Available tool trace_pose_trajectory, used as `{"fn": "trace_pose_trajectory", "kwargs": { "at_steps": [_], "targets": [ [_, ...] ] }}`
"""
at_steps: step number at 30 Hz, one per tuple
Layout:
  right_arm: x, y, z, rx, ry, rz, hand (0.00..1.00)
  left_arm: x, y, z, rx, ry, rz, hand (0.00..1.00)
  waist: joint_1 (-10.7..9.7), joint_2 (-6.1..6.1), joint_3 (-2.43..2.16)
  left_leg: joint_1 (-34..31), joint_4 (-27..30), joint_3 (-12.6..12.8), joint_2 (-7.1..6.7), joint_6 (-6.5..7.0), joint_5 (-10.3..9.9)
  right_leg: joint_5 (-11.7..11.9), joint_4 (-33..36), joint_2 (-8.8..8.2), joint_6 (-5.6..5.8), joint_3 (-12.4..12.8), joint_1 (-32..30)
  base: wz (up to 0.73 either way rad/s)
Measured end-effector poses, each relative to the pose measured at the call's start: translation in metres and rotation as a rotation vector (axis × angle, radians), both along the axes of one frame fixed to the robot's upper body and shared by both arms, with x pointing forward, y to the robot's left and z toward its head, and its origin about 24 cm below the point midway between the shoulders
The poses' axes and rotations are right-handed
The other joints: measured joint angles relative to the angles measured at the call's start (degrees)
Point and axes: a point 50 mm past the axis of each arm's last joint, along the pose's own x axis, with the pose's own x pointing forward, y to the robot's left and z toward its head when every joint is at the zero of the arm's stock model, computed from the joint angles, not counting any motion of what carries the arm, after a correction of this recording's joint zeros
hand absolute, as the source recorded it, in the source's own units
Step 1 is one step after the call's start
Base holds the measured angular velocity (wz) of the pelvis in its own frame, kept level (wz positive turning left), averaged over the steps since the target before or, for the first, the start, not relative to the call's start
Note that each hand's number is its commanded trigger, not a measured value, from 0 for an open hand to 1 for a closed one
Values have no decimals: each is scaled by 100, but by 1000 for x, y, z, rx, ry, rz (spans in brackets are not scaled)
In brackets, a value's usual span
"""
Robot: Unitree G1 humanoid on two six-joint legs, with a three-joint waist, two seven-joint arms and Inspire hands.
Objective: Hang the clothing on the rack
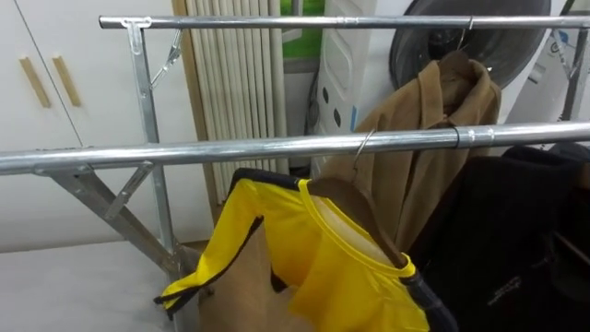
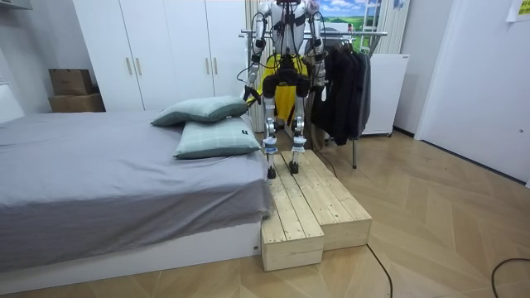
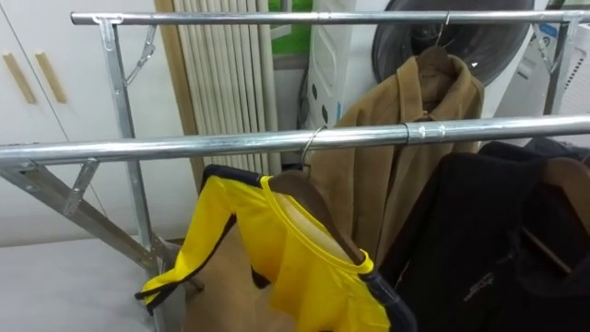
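Shirt (image 1: 304, 249), yellow with dark trim, carried on a wooden hanger (image 1: 355, 207). The hook (image 1: 362, 148) is laid over the near rail (image 1: 230, 150). The hanger is tilted, its right shoulder lower, and one sleeve is trailed down to the left.

Robot hands: left robot hand (image 2: 248, 94) and right robot hand (image 2: 320, 83) are seen low at the robot's sides in the room view. The one on the image left, by the pillow, looks spread open; whether the other is spread or closed cannot be told. Neither is seen on the shirt.

Risks, judged:
- The hook may be only shallowly seated. A knock to the rail or a brush against the trailing sleeve could slide or unseat it.
- The tilt may let the shirt slip off the lower shoulder of the hanger.
- The black garments (image 1: 516, 240), just beside on the right, could be snagged if the hanger is pushed that way.

Edges and room:
- Open rail is available to the left, as far as the upright (image 1: 152, 138) and its brace (image 1: 111, 207).
- The far rail (image 1: 277, 21) bears a brown coat (image 1: 433, 138), behind the shirt.
- The robot is stood on a wooden platform (image 2: 306, 207) before the rack, with the bed (image 2: 99, 165) close on its left. A step to either side would be bounded by the platform's edges.
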Motion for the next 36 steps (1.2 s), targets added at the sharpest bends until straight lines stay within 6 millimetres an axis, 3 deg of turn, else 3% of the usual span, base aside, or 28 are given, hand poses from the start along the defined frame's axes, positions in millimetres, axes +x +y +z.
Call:
{"fn": "trace_pose_trajectory", "kwargs": {
  "at_steps": [6, 17, 36],
  "targets": [
    [-7, -1, -1, 8, 24, -35, 0, -2, -1, -1, -15, 22, 4, 0, -38, 26, -25, 0, -43, -3, 2, 3, -2, 0, -5, 5, 0, -13, -9, 0],
    [-23, -3, -1, 38, 77, -130, 0, -8, 0, -1, -48, 60, 28, 0, -190, 93, -26, -17, -57, -4, 4, 7, -6, -2, 0, 9, 1, -14, -29, 0],
    [-26, -2, -2, 41, 105, -176, 0, -8, -4, -3, -97, 60, 59, 0, -194, 143, -25, -16, -54, 8, 4, 7, -5, -2, -12, 10, 1, -5, -31, 0]
  ]
}}
